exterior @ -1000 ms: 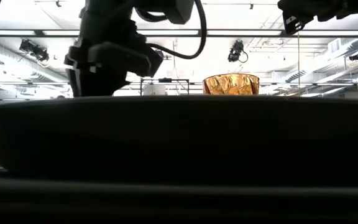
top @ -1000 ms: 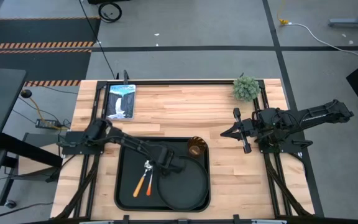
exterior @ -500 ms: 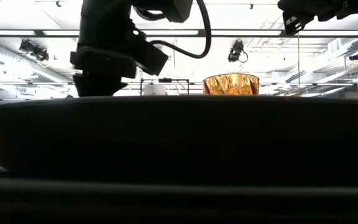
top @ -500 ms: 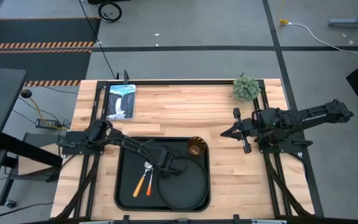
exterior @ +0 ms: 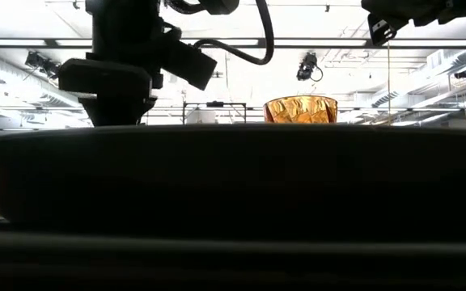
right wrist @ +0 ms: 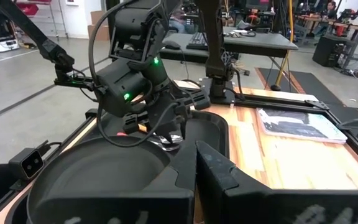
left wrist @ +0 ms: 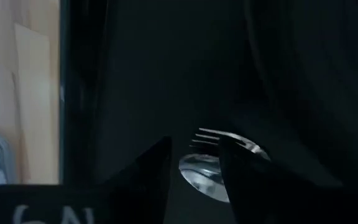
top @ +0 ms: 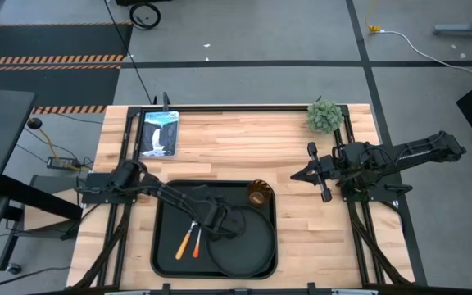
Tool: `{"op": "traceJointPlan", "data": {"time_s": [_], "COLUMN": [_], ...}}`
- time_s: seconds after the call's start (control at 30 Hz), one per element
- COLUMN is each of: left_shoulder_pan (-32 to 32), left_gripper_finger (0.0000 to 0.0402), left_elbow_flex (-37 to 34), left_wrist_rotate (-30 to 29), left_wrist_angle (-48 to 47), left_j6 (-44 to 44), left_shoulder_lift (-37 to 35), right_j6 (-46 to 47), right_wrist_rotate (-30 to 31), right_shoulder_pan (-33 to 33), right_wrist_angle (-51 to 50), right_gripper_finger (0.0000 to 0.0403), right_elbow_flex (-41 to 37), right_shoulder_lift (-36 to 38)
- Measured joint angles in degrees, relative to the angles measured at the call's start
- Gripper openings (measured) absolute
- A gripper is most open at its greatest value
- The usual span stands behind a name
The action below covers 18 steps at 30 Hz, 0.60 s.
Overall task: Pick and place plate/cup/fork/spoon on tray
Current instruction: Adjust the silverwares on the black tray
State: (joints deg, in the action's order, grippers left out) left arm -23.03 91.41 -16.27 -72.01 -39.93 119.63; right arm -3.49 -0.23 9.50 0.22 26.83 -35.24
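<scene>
Left gripper (left wrist: 194, 163) hangs low over the tray (top: 167, 246), fingers slightly parted above the fork (left wrist: 216, 138) tines and spoon (left wrist: 201, 174) bowl, gripping nothing. Plate (top: 240, 246) fills the tray's near-right corner; cup (top: 258, 195) its far-right corner. Right gripper (top: 312, 173) waits above the desk's right side, hold indeterminate.

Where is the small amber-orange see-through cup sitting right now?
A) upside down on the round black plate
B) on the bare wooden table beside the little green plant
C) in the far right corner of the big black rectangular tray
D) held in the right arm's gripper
C: the high view shows the amber-orange cup standing inside the black rectangular tray, in its far right corner, beyond the round black plate.
</scene>
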Motion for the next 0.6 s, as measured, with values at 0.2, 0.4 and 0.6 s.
{"op": "traceJointPlan", "data": {"time_s": [0.2,0.4,0.6], "left_shoulder_pan": [-1.4,-2.4,-2.2], "left_gripper_finger": [0.0141,0.0122,0.009], "left_elbow_flex": [-4.1,-7.4,-16.5], "left_wrist_rotate": [-0.9,-2.2,-4.6], "left_wrist_angle": [0.0,2.0,7.4], "left_j6": [1.6,0.6,-5.3], "left_shoulder_lift": [-0.8,-5.1,-14.1], "right_j6": [0.3,0.3,0.7], "right_wrist_rotate": [-1.2,-1.3,-1.4], "right_shoulder_pan": [0.0,0.0,0.0], "right_wrist_angle": [0.2,0.4,0.7], "right_gripper_finger": [0.0009,0.0009,0.0009], "right_elbow_flex": [0.0,0.0,0.0], "right_shoulder_lift": [0.0,0.0,0.0]}}
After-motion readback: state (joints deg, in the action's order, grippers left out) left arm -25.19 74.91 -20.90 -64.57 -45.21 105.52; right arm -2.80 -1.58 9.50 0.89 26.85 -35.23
